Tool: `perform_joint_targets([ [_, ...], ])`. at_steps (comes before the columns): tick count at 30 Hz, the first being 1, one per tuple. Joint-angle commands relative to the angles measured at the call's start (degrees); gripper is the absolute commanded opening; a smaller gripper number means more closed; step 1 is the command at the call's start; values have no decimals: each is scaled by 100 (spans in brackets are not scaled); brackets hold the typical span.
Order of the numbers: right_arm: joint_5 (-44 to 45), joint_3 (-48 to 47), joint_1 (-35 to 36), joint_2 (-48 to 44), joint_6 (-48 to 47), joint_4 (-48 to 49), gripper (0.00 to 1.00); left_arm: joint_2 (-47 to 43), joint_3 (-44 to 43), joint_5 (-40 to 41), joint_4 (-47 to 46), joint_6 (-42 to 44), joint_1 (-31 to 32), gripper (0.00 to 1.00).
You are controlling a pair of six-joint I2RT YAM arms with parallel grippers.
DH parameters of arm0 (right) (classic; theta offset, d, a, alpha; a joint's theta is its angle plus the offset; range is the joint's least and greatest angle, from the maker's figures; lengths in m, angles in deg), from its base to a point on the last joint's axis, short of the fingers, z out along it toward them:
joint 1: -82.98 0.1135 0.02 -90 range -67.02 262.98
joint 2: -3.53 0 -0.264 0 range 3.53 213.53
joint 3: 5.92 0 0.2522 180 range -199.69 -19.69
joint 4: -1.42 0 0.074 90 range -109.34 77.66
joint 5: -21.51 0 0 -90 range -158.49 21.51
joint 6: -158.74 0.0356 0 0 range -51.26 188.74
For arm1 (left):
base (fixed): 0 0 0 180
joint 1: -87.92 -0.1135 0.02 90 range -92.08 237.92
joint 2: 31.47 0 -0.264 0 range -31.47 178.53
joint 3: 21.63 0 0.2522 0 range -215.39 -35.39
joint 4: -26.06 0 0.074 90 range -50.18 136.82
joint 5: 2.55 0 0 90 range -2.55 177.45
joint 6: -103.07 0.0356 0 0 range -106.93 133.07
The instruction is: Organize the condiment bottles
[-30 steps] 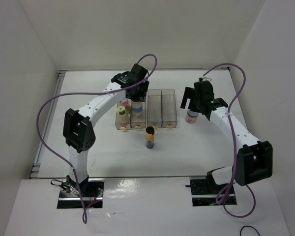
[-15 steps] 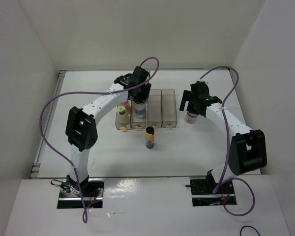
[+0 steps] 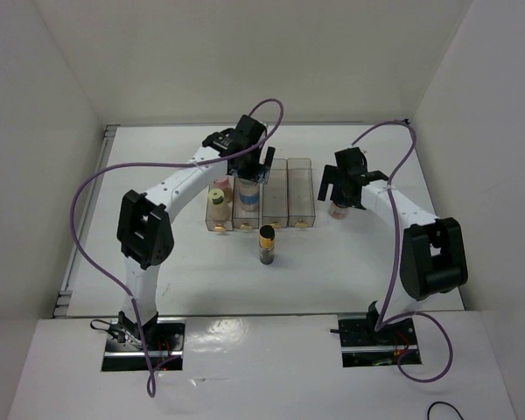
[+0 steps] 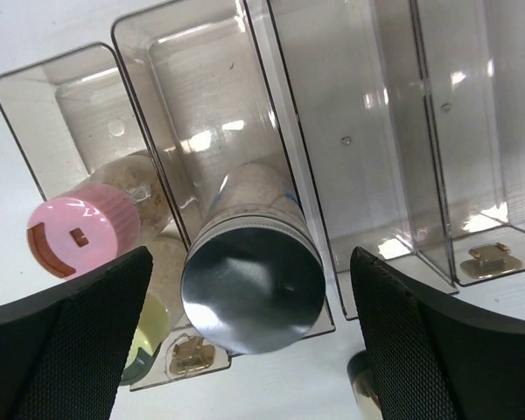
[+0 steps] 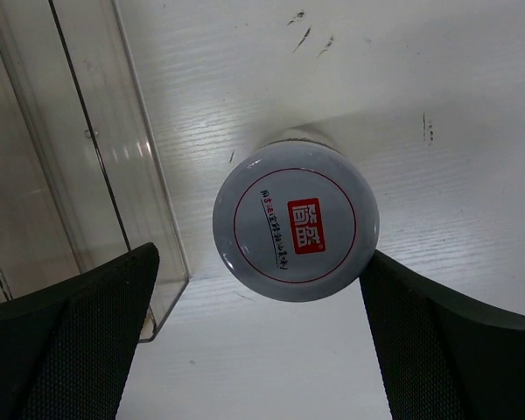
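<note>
the condiment bottles [image 3: 219, 194] are partly sorted. the pink-capped jar [image 4: 83, 236] and the yellow-green one [image 4: 150, 337] sit together in the leftmost of the four clear bins [image 3: 299, 188]. a pale jar [image 4: 254, 284] stands in the second bin, and the other two bins look bare. the dark jar [image 3: 267, 243] stands on the table [image 5: 376, 87] just in front of the bins. the lavender-grey jar [image 5: 296, 223] stands upright on the table, just to the right of the last bin.

the left gripper [image 4: 250, 255] hangs over the pale jar with its jaws spread wide and a gap on both sides, holding nothing. the right gripper [image 5: 261, 255] is also open and empty, its fingers [image 5: 70, 341] straddling the lavender-grey cap.

the step in hand looks like the right arm's pick. the cap sits a little toward the right finger, so it seems best to centre it between the pads first. the arm should then drop low enough to clamp the jar's body rather than the wide smooth lid, close evenly and lift straight up. the bin wall is close on the left, so the jar needs to clear the rim before it moves sideways toward an open bin. the left arm should rise vertically, so it does not clip the bin walls or the pink cap beside it.
</note>
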Motion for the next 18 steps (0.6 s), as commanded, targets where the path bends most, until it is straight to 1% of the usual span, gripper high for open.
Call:
perform_joint_targets([
  [1, 100, -93, -64, 88, -61, 266, 98, -173, -563, -39, 159, 54, 29, 100],
  [6, 302, -93, -126, 88, -62, 266, 98, -567, -1108, 75, 493, 2, 29, 100],
  [11, 302, -93, -267, 272, -62, 318, 98, -954, -1302, 277, 608, -51, -32, 100],
  [15, 240, -216, -319, 414, -114, 318, 98, -1332, -969, 506, 608, -226, -103, 100],
  [16, 240, -216, -319, 414, -114, 318, 98, -1402, -707, 584, 608, -227, -155, 100],
  [18, 240, -216, -319, 466, -114, 318, 93, -1631, -416, 585, 547, -367, -304, 100],
])
